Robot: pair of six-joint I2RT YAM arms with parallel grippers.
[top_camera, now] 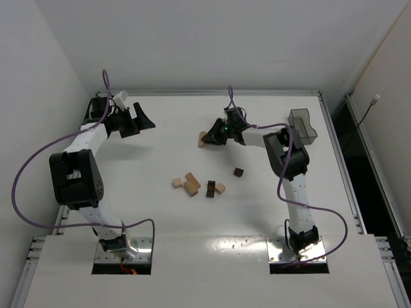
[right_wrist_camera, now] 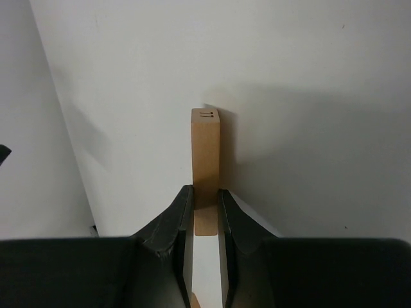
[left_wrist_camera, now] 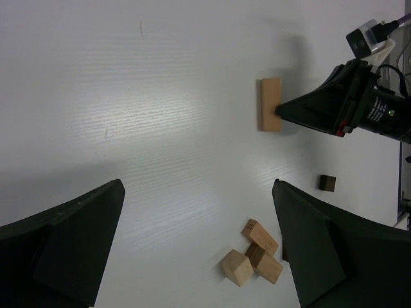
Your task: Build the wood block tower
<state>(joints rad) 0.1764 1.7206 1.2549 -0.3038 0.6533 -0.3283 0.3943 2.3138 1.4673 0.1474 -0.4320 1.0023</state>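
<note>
Right gripper (right_wrist_camera: pixel 205 196) pinching tan oblong block (right_wrist_camera: pixel 205 154); block projects beyond fingertips, lying on white matte table (top_camera: pixel 167 218). Left gripper (left_wrist_camera: pixel 198 186) spread wide above table. Loose wood blocks (top_camera: pixel 192 185) scattered base-side of right gripper. White walls (top_camera: pixel 192 38) enclose table.

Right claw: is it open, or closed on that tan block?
Closed on it: in the right wrist view, both fingers of the right claw press the sides of the tan block.

Grey bin (top_camera: pixel 303 125) (translucent) at table (top_camera: pixel 160 131) far-right corner.
</note>
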